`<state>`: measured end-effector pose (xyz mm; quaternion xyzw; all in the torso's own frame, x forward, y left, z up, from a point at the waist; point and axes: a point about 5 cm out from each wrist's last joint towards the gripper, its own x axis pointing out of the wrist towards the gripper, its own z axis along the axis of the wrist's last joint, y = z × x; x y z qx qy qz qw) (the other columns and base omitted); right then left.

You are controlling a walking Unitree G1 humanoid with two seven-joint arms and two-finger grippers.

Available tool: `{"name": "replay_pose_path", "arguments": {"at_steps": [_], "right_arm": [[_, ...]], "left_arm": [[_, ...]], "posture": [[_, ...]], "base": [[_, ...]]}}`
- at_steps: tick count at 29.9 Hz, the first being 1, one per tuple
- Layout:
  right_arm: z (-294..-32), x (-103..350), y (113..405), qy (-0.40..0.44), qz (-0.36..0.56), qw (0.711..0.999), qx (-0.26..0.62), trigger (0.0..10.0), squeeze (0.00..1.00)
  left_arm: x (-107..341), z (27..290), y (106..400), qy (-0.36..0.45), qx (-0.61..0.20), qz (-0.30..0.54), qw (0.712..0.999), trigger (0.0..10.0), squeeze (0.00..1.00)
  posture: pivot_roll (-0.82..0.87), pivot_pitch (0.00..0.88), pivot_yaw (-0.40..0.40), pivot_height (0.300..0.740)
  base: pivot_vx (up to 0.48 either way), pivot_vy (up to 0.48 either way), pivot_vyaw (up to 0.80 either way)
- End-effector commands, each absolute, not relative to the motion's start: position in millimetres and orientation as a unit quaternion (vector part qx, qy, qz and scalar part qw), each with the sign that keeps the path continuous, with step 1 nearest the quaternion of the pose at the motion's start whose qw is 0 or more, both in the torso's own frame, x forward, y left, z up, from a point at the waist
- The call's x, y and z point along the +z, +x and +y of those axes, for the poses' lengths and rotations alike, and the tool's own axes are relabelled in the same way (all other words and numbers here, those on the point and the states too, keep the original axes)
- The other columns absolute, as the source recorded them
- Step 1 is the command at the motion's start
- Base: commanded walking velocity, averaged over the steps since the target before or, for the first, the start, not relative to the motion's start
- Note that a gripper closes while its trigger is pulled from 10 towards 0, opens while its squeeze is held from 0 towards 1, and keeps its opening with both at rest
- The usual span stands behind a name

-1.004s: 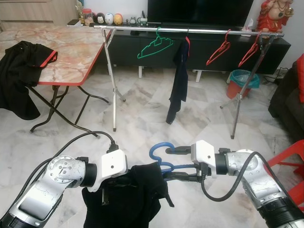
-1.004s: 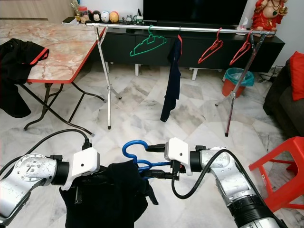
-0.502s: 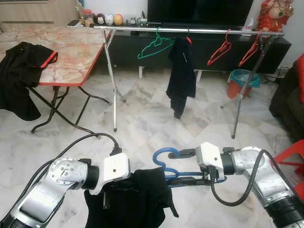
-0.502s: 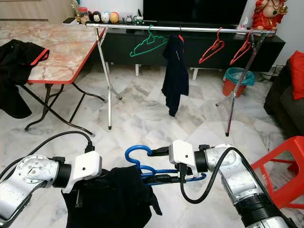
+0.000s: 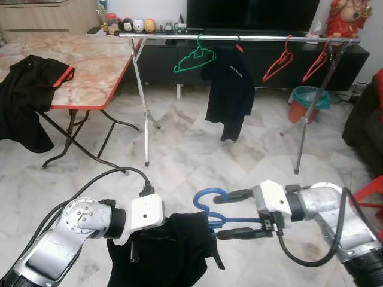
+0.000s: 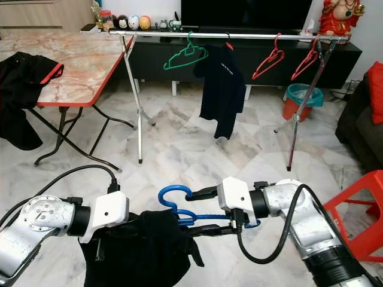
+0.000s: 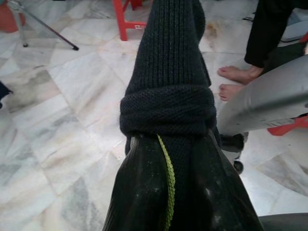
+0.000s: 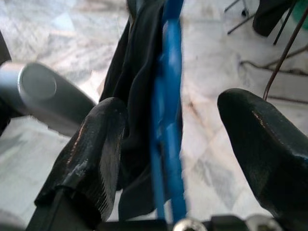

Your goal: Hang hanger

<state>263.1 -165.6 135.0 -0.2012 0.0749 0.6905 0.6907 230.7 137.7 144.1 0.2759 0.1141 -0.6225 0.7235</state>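
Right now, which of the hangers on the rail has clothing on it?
The one between the green hanger and the two red hangers, carrying the black shirt. The green and red ones hang bare on the rail.

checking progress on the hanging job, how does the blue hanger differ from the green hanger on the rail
The blue hanger sits low between the two tools, off the rail; the green hanger hangs by its hook from the silver rail. The blue hanger has a black garment on it, while the green hanger is bare. The right tool straddles the blue hanger with fingers apart; nothing touches the green hanger. Both have curved top hooks.
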Motion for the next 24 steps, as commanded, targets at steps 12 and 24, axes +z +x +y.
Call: {"name": "replay_pose_path", "arguments": {"at_steps": [12,24], "right_arm": [[-152,126,258,-0.203,0.077,0.687,0.693,0.0,0.00],[-152,119,258,-0.212,0.090,0.686,0.690,0.0,0.00]], "left_arm": [[148,134,233,0.290,-0.625,0.100,0.718,10.0,0.00],[149,133,233,0.287,-0.625,0.095,0.719,10.0,0.00]], "posture": [[0.10,0.000,0.005,0.740],[0.09,0.000,0.005,0.740]], "base": [[0.000,0.000,0.00],[0.000,0.000,0.00]]}}
